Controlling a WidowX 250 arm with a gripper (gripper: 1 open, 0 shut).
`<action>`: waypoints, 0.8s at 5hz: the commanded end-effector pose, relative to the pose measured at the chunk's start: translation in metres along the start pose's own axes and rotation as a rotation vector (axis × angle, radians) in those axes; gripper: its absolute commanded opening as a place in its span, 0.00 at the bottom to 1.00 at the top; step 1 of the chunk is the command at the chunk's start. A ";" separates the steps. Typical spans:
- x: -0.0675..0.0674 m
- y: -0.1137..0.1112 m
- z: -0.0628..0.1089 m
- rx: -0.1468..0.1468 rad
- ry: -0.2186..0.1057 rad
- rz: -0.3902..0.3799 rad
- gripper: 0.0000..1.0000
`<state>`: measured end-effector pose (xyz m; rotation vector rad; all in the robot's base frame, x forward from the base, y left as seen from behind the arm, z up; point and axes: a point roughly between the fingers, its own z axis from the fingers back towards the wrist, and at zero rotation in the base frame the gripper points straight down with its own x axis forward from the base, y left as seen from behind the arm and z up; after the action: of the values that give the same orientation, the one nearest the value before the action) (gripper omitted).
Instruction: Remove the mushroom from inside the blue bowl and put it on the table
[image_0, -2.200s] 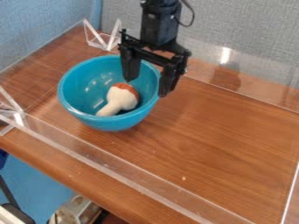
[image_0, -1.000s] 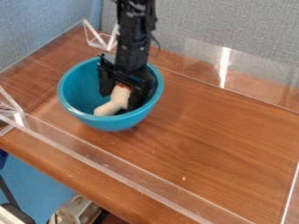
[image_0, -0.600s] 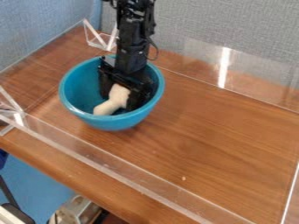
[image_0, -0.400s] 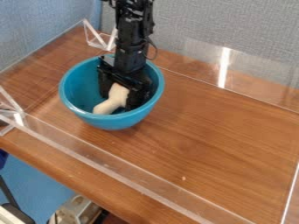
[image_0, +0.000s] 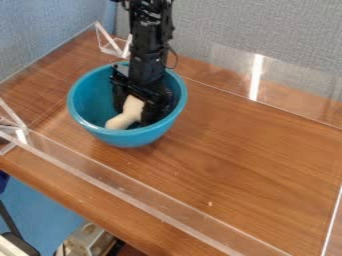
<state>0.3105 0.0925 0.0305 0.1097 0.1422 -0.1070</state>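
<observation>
The wooden surface (image_0: 241, 130) holds 1 blue bowl (image_0: 91, 105) near its back left corner. Inside lies the mushroom (image_0: 124, 116), likely light, soft and fuzzy. The tool (image_0: 143, 95) looks clamped on its cap end, a good spot.

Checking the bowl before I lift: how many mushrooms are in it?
1. The mushroom lies inside the blue bowl, its cap end under the hand. The hand blocks part of the bowl, so something small could be hidden.
</observation>
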 end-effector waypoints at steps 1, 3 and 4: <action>0.001 0.017 0.008 0.012 -0.036 0.078 0.00; -0.005 0.036 -0.005 0.007 -0.026 0.156 0.00; -0.012 0.049 -0.009 0.005 -0.020 0.193 0.00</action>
<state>0.3083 0.1272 0.0280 0.1135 0.1158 0.0390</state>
